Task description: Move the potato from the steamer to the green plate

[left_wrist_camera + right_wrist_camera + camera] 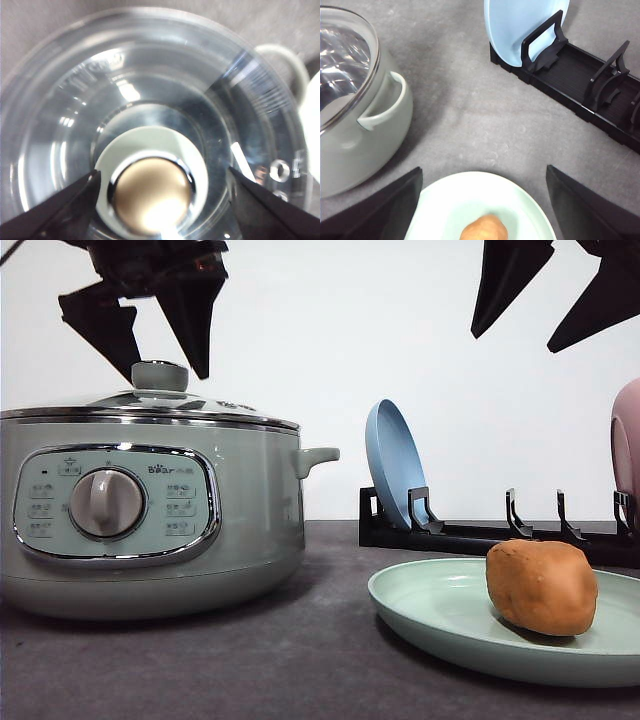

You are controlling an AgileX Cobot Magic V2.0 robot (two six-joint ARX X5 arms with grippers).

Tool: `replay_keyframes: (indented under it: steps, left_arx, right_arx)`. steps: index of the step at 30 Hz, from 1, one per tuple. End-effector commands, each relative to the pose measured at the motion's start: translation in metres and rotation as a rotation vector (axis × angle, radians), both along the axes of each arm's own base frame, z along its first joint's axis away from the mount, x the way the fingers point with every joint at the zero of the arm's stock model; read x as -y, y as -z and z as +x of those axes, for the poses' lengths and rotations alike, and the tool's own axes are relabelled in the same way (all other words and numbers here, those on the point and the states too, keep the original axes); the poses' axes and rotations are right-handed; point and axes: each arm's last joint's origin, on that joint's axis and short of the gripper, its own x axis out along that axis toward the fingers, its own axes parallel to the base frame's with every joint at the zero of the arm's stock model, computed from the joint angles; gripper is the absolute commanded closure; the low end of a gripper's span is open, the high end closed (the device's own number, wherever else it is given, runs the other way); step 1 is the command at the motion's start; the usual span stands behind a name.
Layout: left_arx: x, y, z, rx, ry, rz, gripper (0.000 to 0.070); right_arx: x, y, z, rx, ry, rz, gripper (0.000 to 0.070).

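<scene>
Both sets of fingers, left (150,325) and right (560,300), hang spread and empty. The lumpy orange-brown potato (542,586) sits on the green plate (440,615) near the counter's (200,670) front edge. The lidded steamer (150,510) stands left; the blue plate (393,462) leans in the black rack (480,536) behind.

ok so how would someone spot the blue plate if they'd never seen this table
Start at the large sage-green steamer pot on the dark table, then look right of its side handle to the long black dish rack at the back. The round pale-blue plate stands upright on edge in the rack's left end, unlike the mint-green plate lying flat in front.
</scene>
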Motion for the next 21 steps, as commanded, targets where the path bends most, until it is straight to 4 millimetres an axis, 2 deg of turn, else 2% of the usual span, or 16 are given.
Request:
replay_keyframes:
  steps: [1,13,21]
  left_arx:
    - [-0.001,-0.02,-0.008,0.064,0.004,-0.033,0.0185]
    - [-0.021,-0.069,-0.057,0.2,0.024,-0.122,0.0188]
    - [-0.026,-0.084,-0.083,0.193,0.106,-0.23,0.0191]
  right_arx:
    - [-0.003,-0.003,0.0,-0.001,-0.032,0.007,0.0203]
    - [-0.006,0.005,-0.009,-0.167,-0.231,0.085,0.0203]
    - [-0.007,0.006,-0.012,-0.213,-0.296,0.121,0.0204]
